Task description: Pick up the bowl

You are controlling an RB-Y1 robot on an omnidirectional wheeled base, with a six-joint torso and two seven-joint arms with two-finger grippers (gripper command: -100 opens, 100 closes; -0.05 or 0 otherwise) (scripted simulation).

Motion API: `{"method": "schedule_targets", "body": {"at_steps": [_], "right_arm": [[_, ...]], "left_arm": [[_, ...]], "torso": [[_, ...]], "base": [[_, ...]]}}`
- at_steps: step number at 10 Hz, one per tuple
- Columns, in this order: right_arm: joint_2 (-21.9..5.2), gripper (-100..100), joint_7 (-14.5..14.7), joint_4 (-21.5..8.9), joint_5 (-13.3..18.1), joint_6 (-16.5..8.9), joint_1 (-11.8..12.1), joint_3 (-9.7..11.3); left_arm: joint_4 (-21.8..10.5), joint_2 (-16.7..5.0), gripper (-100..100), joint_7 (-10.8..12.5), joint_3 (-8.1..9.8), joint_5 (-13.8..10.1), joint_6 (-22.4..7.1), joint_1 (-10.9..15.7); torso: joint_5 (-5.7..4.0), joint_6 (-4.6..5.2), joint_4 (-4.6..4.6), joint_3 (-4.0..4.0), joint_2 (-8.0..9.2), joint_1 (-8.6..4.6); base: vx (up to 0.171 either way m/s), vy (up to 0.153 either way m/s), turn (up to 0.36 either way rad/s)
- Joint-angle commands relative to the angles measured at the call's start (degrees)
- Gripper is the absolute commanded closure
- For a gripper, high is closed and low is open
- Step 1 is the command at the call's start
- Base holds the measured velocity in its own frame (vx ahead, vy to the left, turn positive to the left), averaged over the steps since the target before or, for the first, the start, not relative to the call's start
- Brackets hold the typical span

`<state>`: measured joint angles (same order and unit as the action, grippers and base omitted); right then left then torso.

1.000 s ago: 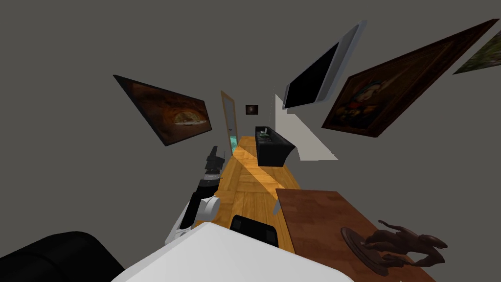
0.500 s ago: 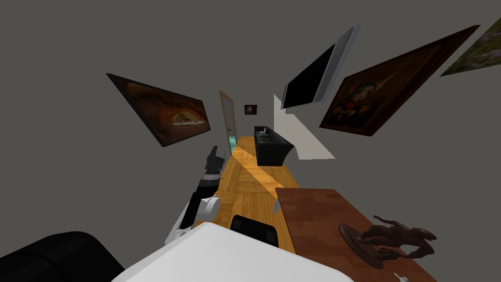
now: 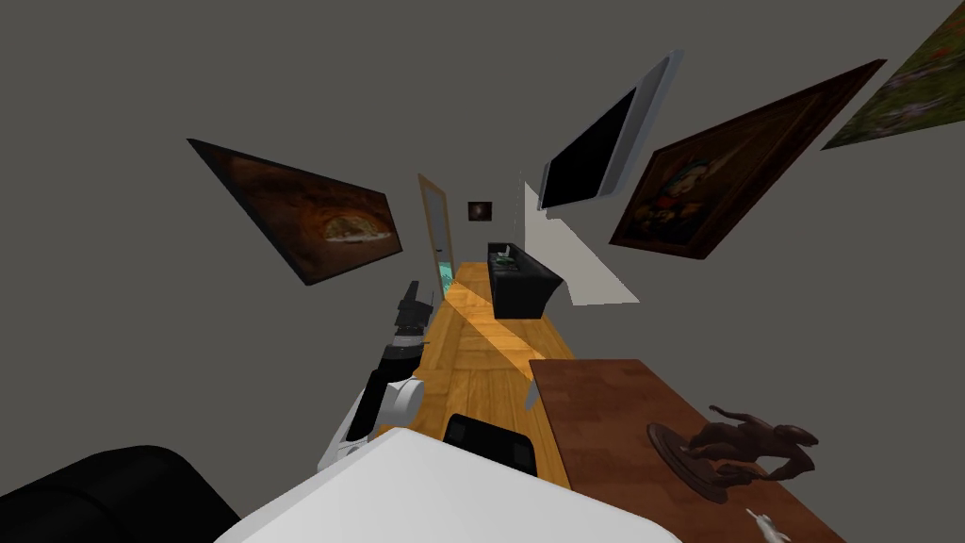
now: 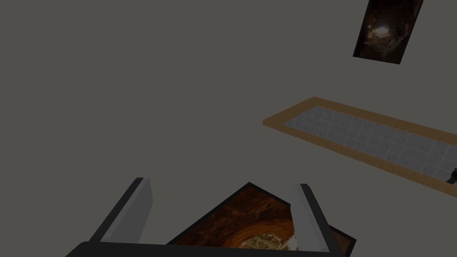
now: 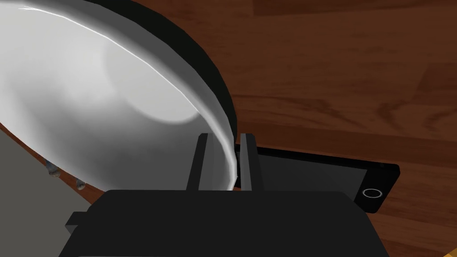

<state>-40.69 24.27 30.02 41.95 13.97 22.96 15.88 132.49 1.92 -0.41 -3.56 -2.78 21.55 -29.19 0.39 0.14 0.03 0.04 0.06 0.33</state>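
Note:
The bowl is pale grey inside and dark outside, and looms large and tilted in the right wrist view. My right gripper is shut on its rim, one finger inside the wall and the other outside. The bowl hangs above a brown wooden table. My left arm is raised ahead of my chest on the left, and its gripper stands open with nothing between the fingers.
A flat black phone-like device lies on the table under the gripper. In the head view the brown table carries a dark figurine on a round base. A black cabinet stands down the wooden-floored corridor. A black part of my own body is at my left.
The whole head view has drifted: the table, figurine and wall pictures slid left, so I am turning. A small white object has come into sight at the table's near corner. Both arms keep their pose.

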Motion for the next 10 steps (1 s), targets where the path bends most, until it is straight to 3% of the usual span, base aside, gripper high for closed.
{"method": "schedule_targets", "body": {"at_steps": [1, 2, 3, 5, 6, 8, 9, 10], "right_arm": [[-1.00, 100, -0.14, 0.48, -2.86, -0.68, -0.26, 2.86], [-1.00, 100, -0.14, 0.48, -4.09, -0.68, -0.26, 4.42], [-3.02, 100, -0.22, 1.27, -6.05, -1.64, -1.00, 6.14], [-3.02, 100, -0.22, 1.27, -9.04, -1.64, -1.00, 9.35], [-5.03, 100, -0.29, 2.05, -11.00, -2.61, -1.75, 11.39], [-5.03, 100, -0.29, 2.05, -13.99, -2.61, -1.75, 14.56], [-5.03, 100, -0.29, 2.05, -13.99, -2.61, -1.75, 15.56], [-7.05, 100, -0.37, 2.83, -16.50, -3.57, -2.49, 17.15]], "left_arm": [[0.00, 0.00, 0, 0.00, 0.00, 0.00, 0.00, 0.00], [0.00, 0.00, 0, 0.00, 0.00, 0.00, 0.00, 0.00], [0.00, 0.00, 0, 0.00, 0.00, 0.00, 0.00, 0.00], [0.00, 0.00, 0, 0.00, 0.00, 0.00, 0.00, 0.00], [0.00, 0.00, 0, 0.00, 0.00, 0.00, 0.00, 0.00], [0.00, 0.00, 0, 0.00, 0.00, 0.00, 0.00, 0.00], [0.00, 0.00, 0, 0.00, 0.00, 0.00, 0.00, 0.00], [0.00, 0.00, 0, 0.00, 0.00, 0.00, 0.00, 0.00]], "torso": [[0.00, 0.00, 0.00, 0.00, 0.00, 0.00], [-0.02, 0.01, -0.01, 0.00, 0.01, 0.04], [-0.03, 0.02, -0.01, 0.00, 0.00, 0.03], [0.03, 0.05, -0.01, 0.01, 0.02, 0.09], [0.00, 0.07, -0.01, 0.00, 0.01, 0.07], [0.05, 0.10, -0.02, 0.00, 0.01, 0.11], [0.03, 0.11, -0.02, 0.00, 0.01, 0.11], [0.02, 0.10, -0.03, -0.01, 0.00, 0.08]], "base": [[-0.006, 0.017, -0.044], [-0.004, 0.008, 0.013], [-0.007, 0.019, -0.102], [-0.007, 0.013, -0.020], [-0.007, 0.016, -0.068], [-0.005, 0.012, -0.037], [0.000, 0.000, 0.000], [-0.005, 0.016, -0.105]]}}
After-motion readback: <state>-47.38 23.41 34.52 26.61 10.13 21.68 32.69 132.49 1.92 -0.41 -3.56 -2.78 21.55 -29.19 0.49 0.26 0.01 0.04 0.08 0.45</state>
